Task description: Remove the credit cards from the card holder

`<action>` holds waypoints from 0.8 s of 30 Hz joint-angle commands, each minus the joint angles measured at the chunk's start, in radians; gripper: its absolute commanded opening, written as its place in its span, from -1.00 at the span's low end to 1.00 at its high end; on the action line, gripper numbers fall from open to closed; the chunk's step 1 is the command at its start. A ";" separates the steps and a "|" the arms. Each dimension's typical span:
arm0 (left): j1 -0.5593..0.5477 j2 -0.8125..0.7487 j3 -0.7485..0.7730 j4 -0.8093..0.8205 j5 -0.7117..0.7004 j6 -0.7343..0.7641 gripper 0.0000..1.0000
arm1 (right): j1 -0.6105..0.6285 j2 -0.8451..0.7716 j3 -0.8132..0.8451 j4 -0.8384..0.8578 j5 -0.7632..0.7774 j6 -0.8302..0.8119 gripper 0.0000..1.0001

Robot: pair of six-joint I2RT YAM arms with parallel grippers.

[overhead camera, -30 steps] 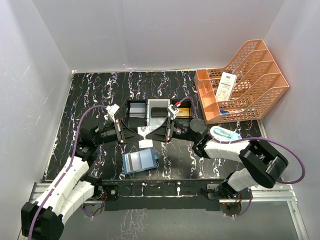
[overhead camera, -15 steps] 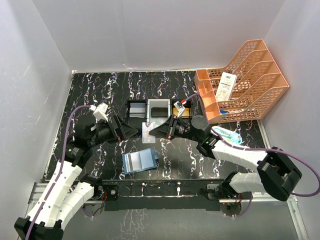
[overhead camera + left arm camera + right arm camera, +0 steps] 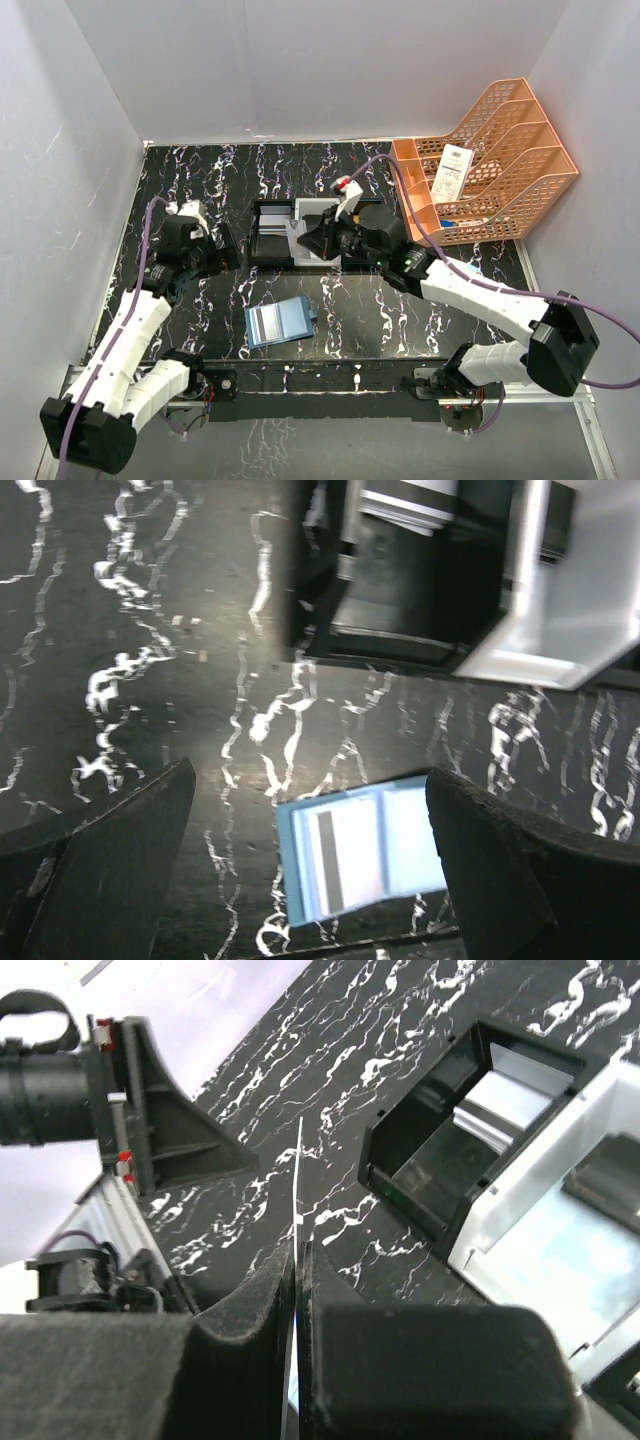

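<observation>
The teal-blue card holder (image 3: 280,322) lies open and flat on the black marbled table. In the left wrist view the card holder (image 3: 365,848) shows a pale panel with a dark stripe in its left pocket. My left gripper (image 3: 222,248) is open and empty, left of the tray; seen from the wrist, the left gripper (image 3: 310,772) hangs above the holder. My right gripper (image 3: 306,236) is shut on a thin pale credit card (image 3: 297,230) above the tray. From the right wrist that credit card (image 3: 300,1185) shows edge-on, pinched in my right gripper (image 3: 300,1248).
A black-and-white three-compartment tray (image 3: 262,255) sits mid-table, with a greyish card (image 3: 482,1120) in its left compartment. An orange file rack (image 3: 500,180) holding a white barcoded slip (image 3: 455,172) stands at the back right. A white-and-blue oval case (image 3: 452,268) lies by it.
My left gripper has opened, let go of the pale card and drawn back to the left. My right gripper has carried the card away from the holder, back over the tray.
</observation>
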 commanded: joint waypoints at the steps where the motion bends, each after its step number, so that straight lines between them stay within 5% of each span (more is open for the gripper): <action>1: 0.119 0.011 -0.017 0.028 0.001 0.071 0.97 | 0.082 0.050 0.135 -0.080 0.148 -0.321 -1.00; 10: 0.142 -0.120 -0.067 0.055 -0.150 0.028 0.97 | 0.219 0.304 0.343 -0.099 0.394 -0.736 -1.00; 24: 0.142 -0.141 -0.058 0.016 -0.257 -0.012 0.97 | 0.237 0.644 0.602 -0.168 0.560 -1.019 -1.00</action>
